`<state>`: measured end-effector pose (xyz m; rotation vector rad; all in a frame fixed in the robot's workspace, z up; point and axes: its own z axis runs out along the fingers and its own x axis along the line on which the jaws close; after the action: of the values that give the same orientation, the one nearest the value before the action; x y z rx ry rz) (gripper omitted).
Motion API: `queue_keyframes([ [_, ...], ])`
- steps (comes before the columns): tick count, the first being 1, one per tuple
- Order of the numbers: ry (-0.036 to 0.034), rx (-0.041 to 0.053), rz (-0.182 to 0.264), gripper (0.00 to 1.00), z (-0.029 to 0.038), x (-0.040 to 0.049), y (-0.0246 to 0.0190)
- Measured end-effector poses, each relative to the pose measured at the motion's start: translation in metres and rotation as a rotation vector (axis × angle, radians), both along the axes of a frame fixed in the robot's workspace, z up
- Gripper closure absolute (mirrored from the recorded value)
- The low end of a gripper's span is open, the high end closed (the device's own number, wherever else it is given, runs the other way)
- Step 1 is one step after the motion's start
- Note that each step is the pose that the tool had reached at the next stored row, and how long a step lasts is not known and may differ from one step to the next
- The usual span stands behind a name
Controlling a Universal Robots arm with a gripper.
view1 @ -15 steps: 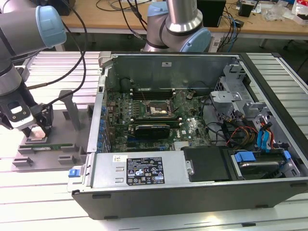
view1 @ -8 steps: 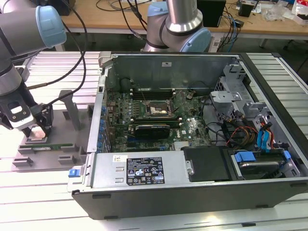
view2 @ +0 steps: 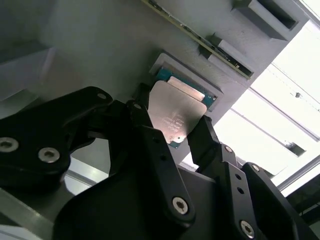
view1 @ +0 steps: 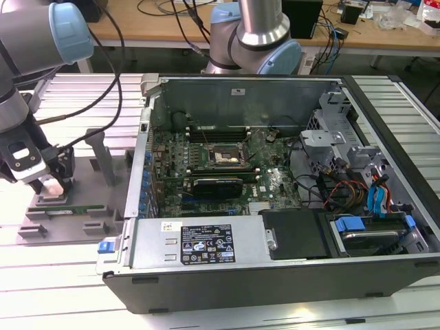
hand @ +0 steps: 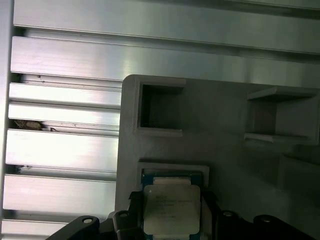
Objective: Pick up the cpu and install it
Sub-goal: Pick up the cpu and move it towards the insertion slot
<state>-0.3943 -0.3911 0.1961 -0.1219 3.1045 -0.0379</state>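
A pale wooden workbench (view1: 158,27) is running along the far side of the room, with black cables (view1: 172,10) trailing over it and clutter (view1: 399,15) lying at its far right. Nearer, a slatted aluminium table (view1: 62,275) is catching strong light, its near-left slats (hand: 60,150) glaring almost white.

The cpu (view2: 177,114) is showing a silver-grey top with a blue-green rim; the gripper (view2: 172,127) is showing matt black fingers (view2: 150,145); the fixture (hand: 225,130) is showing plain grey; the table (hand: 60,150) is gleaming in silver ribbed stripes; the arm's joint cap (view1: 69,31) is showing pale blue; the memory stick (view1: 72,208) is showing green.
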Motion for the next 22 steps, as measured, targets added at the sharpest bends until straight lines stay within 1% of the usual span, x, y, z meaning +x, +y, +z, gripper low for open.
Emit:
queue_keyframes([
  [3,0.0001,-0.0001,0.000,0.45,0.0034,0.0000,0.0000],
  [7,0.0001,-0.0015,0.000,0.45,0.0101,0.0000,0.0001],
  [19,0.0001,-0.0070,0.000,0.45,0.0191,0.0000,0.0002],
  [22,0.0000,-0.0090,0.000,0.45,0.0223,0.0000,0.0002],
])
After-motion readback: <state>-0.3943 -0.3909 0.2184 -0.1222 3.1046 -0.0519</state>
